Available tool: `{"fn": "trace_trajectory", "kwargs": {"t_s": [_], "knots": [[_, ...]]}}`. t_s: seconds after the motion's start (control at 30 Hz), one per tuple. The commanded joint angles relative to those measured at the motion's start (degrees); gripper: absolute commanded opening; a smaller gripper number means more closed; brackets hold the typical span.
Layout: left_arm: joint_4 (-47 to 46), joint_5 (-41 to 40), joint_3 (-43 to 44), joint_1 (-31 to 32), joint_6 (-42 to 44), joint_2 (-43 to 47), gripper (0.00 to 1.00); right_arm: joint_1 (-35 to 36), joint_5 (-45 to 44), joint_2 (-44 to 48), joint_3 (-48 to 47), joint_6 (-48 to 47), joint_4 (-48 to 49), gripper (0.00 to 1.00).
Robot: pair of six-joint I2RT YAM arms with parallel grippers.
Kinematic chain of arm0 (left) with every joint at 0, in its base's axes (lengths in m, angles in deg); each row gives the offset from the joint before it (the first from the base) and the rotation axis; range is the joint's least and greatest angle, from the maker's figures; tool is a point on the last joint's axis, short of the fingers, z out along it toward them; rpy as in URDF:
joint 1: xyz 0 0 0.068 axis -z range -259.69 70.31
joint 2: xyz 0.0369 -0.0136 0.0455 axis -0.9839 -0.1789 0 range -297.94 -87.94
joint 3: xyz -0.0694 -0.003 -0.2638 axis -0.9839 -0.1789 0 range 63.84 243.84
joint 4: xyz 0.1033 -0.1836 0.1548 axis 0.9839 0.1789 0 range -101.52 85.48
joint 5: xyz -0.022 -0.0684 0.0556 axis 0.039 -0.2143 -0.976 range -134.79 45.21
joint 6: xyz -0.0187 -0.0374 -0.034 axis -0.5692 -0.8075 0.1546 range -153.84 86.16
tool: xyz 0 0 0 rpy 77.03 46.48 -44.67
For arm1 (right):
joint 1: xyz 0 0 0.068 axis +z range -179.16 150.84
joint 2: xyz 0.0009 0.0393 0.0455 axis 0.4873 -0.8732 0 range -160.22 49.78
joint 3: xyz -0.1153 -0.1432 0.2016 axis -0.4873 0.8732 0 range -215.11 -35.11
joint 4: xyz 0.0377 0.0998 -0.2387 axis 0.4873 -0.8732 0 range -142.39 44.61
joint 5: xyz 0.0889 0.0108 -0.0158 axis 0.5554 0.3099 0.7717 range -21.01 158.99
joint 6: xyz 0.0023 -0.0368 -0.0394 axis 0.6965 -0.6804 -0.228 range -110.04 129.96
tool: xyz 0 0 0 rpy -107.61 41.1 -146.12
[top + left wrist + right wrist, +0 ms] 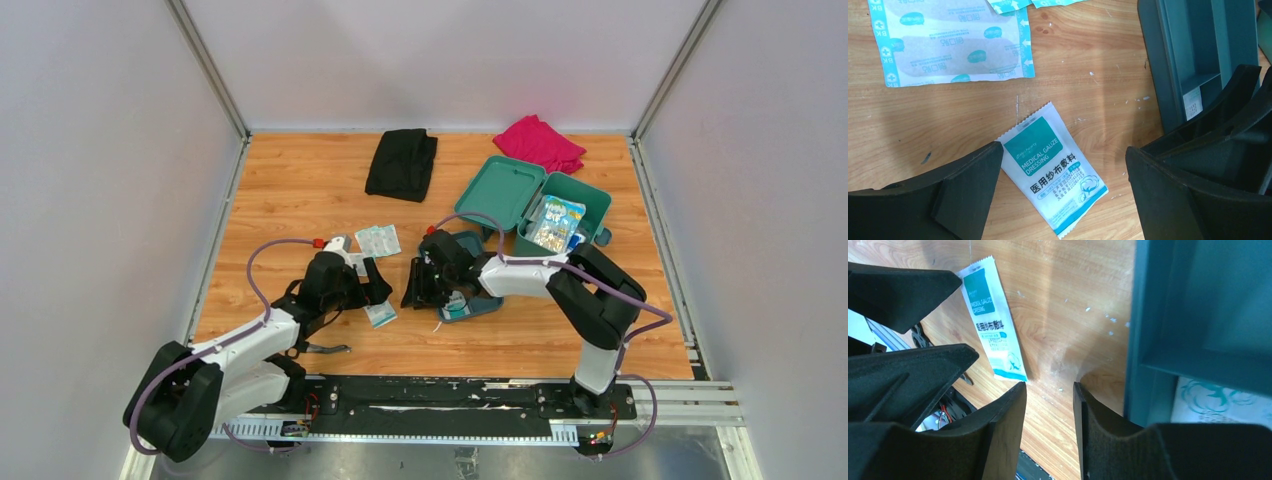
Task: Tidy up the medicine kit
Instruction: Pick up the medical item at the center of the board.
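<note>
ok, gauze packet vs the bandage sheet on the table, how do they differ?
The gauze packet is narrow, opaque white with a teal label block; the bandage sheet is wider, translucent, blue-bordered. The gauze packet lies diagonally between the fingers of the open left end effector; the bandage sheet sits beyond them. Both lie flat on the wooden table.

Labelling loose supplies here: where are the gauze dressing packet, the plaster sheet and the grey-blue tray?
gauze dressing packet [1053, 172]: left wrist view, printed centre.
plaster sheet [948, 50]: left wrist view, middle of the sheet.
grey-blue tray [1198, 40]: left wrist view, bare compartment floor.
</note>
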Motion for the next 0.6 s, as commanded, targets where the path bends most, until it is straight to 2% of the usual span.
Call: {"fn": "trace_trajectory", "kwargs": {"t_s": [0.0, 0.3, 0.4, 0.57], "knots": [[3.48, -0.13, -1.47, -0.72, 0.10, 0.38, 1.00, 2.48, 0.56, 0.80, 1.82, 2.97, 0.37, 0.45], [5.23, -0.42, -1.16, -0.74, 1.57, 1.23, 1.00, 5.53, -3.74, -0.11, 8.03, 14.97, 13.93, 0.47], [5.23, -0.18, -1.10, -0.74, 1.65, 0.97, 1.00, 5.48, -6.73, 0.58, 8.81, 16.20, 13.00, 0.47], [5.23, 0.20, -0.96, -0.75, 1.84, 0.49, 1.00, 5.27, -11.48, 2.12, 6.90, 13.95, 5.65, 0.49]]}}
